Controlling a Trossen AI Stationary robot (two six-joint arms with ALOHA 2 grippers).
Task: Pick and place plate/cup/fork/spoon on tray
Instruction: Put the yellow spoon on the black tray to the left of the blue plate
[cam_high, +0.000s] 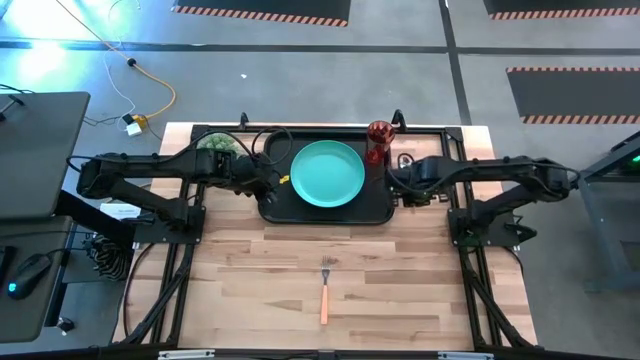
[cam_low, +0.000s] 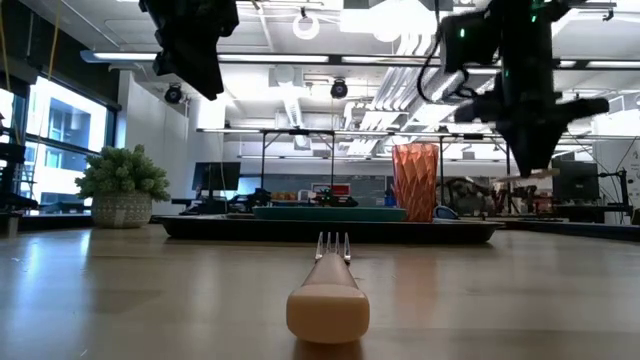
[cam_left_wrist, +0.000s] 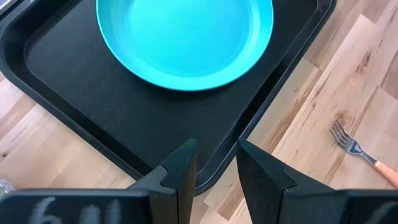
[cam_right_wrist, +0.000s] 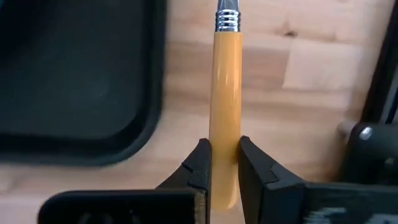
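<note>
The turquoise plate (cam_high: 327, 173) lies in the middle of the black tray (cam_high: 275, 205) at the table's far side. The dark-red cup (cam_high: 378, 140) stands upright in the tray's far right corner, as the low view (cam_low: 414, 182) also shows. The fork (cam_high: 325, 288) lies flat on the bare wood near the front edge, tines toward the tray. My right gripper (cam_high: 397, 182) hovers just beyond the tray's right rim, shut on the spoon's orange-tan handle (cam_right_wrist: 226, 93); the bowl is out of view. My left gripper (cam_left_wrist: 216, 168) hangs over the tray's left part, narrowly open and empty. My right gripper pinches the spoon's handle (cam_right_wrist: 225, 134) between its two fingers, close to the handle's free end. The fingers come from above and lie across the handle. The spoon is lifted clear of the table and looks about level in the low view (cam_low: 528, 175).
A small potted plant (cam_high: 218, 143) stands at the far left beside the tray. The arms' black frame rails (cam_high: 185, 260) run along both table sides. Bare wood lies around the fork (cam_left_wrist: 354, 148) in the table's near half.
</note>
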